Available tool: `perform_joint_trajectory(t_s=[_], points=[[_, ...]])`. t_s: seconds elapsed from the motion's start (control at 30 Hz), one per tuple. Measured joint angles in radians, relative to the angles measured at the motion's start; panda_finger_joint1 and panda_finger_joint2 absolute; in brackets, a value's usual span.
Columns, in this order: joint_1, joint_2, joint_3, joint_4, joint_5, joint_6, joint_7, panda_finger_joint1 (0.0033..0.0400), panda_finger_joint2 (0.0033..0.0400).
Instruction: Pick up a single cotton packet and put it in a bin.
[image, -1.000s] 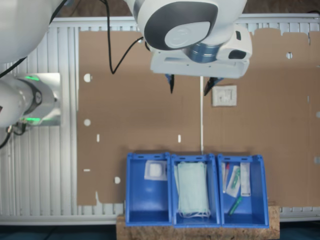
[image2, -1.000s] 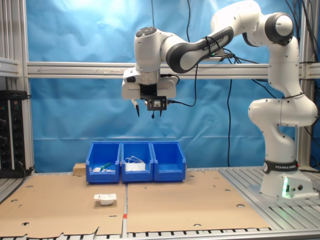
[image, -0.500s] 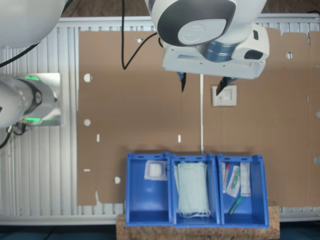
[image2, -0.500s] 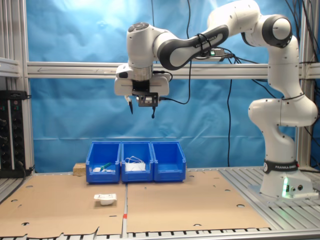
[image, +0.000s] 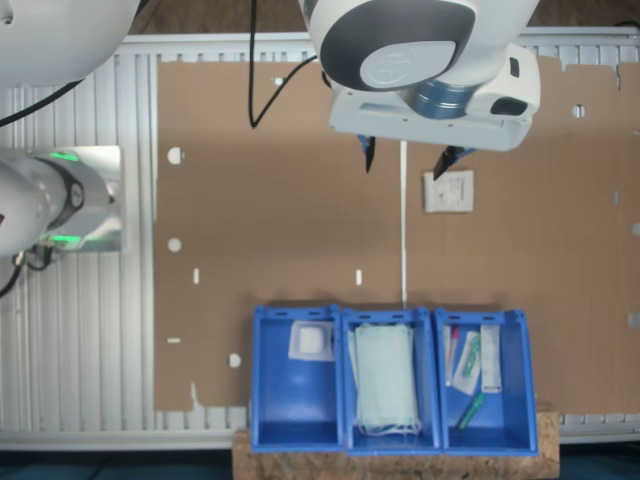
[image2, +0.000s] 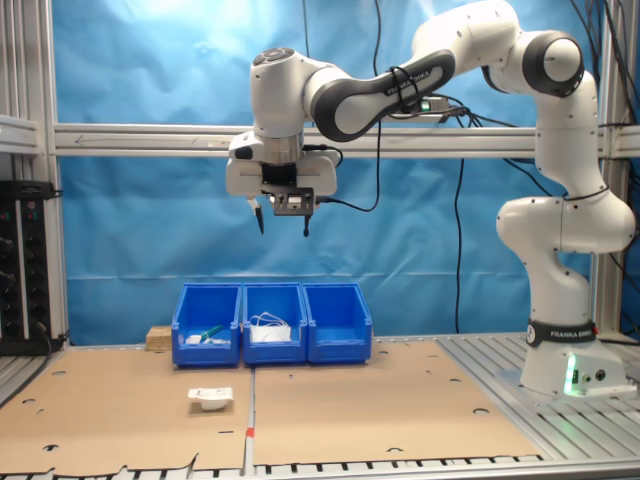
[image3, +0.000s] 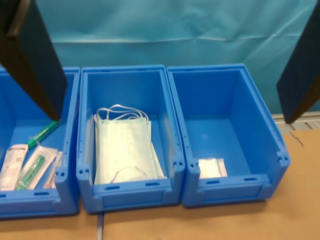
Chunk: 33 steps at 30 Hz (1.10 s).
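Observation:
A small white cotton packet (image: 448, 191) lies on the brown cardboard, also seen in the second exterior view (image2: 210, 398) in front of the bins. My gripper (image: 407, 158) hangs high above the cardboard, open and empty, close to over that packet in the first exterior view. It is well above the bins in the second exterior view (image2: 282, 218). The bin (image: 295, 400) without masks or thin packets holds another cotton packet (image: 311, 341). In the wrist view this bin (image3: 225, 125) has its packet (image3: 210, 167) at the front wall, and the dark fingers (image3: 35, 55) stand wide apart.
The middle blue bin (image: 347, 420) holds pale green face masks (image3: 125, 147). The third bin (image: 500, 415) holds thin green-and-white packets (image3: 30, 167). The arm's base (image2: 570, 370) stands on the slatted metal table. A wooden block (image2: 157, 337) sits beside the bins.
My gripper has moved toward the first exterior view's right, now nearly over the packet on the cardboard. It stayed open. The packets and bins have not moved.

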Motion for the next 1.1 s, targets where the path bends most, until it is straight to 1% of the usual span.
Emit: perform_joint_trajectory(t_s=[0.13,0.23,0.37,0.5,0.67,0.7,0.9,1.1], points=[[-0.001,0.001,0.004,0.000,0.026,0.008,-0.001,0.0400,0.0400],[-0.016,0.001,0.024,0.000,0.050,0.012,-0.003,0.0400,0.0400],[-0.066,0.001,0.082,0.000,0.076,0.021,-0.014,0.0400,0.0400],[-0.140,0.003,0.161,0.000,0.095,0.035,-0.026,0.0400,0.0400],[-0.248,0.007,0.269,-0.001,0.109,0.049,-0.038,0.0400,0.0400],[-0.248,0.007,0.269,-0.001,0.109,0.049,-0.038,0.0400,0.0400],[-0.384,0.016,0.401,-0.001,0.122,0.065,-0.053,0.0400,0.0400],[-0.515,0.044,0.528,0.000,0.127,0.099,-0.061,0.0400,0.0400]])
